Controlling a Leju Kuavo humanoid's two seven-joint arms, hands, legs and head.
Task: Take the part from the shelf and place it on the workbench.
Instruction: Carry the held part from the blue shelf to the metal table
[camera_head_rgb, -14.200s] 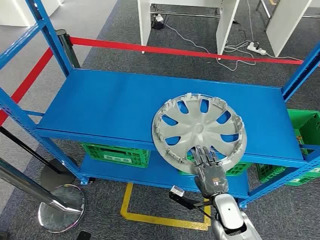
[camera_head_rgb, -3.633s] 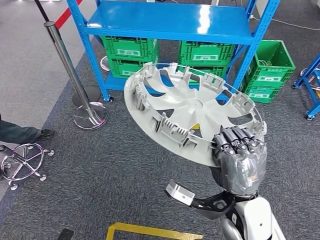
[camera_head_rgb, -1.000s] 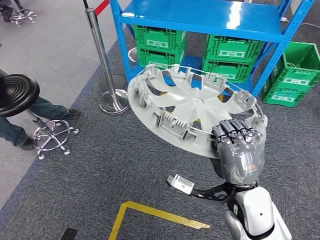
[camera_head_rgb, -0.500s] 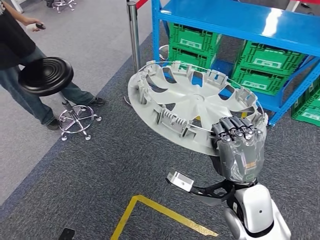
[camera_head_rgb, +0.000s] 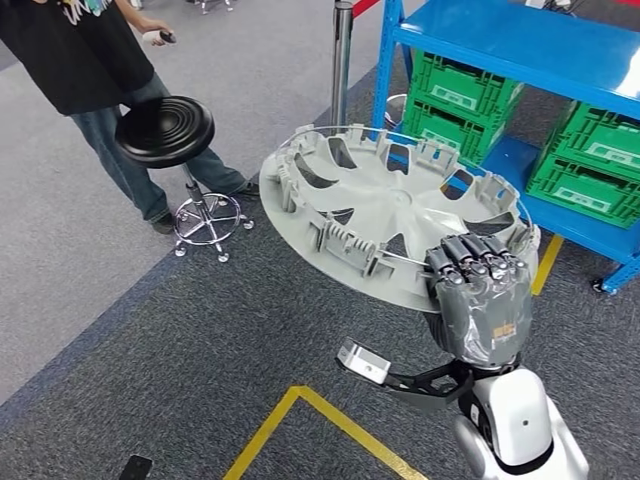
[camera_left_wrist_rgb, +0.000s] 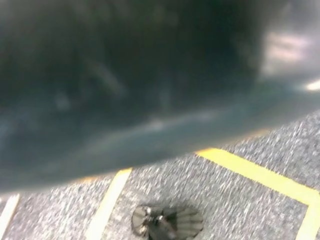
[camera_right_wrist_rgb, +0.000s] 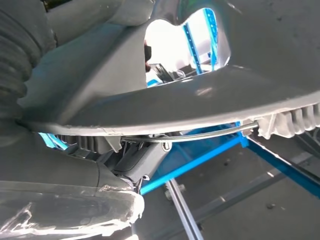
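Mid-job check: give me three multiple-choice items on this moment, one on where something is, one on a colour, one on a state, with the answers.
1. Where is the round grey plastic wheel cover?
A. on the blue metal shelf
B. in the air above the carpet
C. on the black round stool

2. What colour are the plastic crates under the blue metal shelf?
A. green
B. red
C. white

3. What is the right hand doing?
A. hanging open
B. pressing the stool
C. gripping the cover's rim

Answers: 1 B, grey carpet shows beneath it, off the shelf. 2 A, they are plainly green. 3 C, its fingers wrap over the near edge.
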